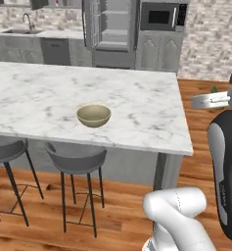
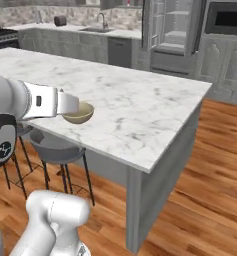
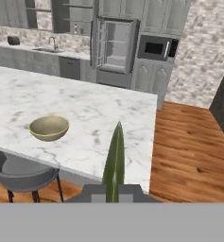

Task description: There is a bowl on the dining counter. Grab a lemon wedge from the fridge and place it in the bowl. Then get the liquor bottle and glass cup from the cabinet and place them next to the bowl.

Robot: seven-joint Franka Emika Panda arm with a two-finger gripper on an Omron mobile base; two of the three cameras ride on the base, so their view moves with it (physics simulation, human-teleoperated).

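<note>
The fingers (image 3: 114, 194) are pinched shut on the lemon wedge (image 3: 115, 158), a thin dark green sliver standing up edge-on between them in the hand view, over the near edge of the bench (image 3: 99, 118). The olive-tan bowl (image 3: 48, 128) sits on the marble bench top, off to the left of the wedge and apart from it. Grey stools (image 1: 76, 159) stand under the bench's near side. Beyond the bench, the fridge (image 3: 114, 49) stands with its doors open, beside a built-in microwave (image 3: 154, 48).
</note>
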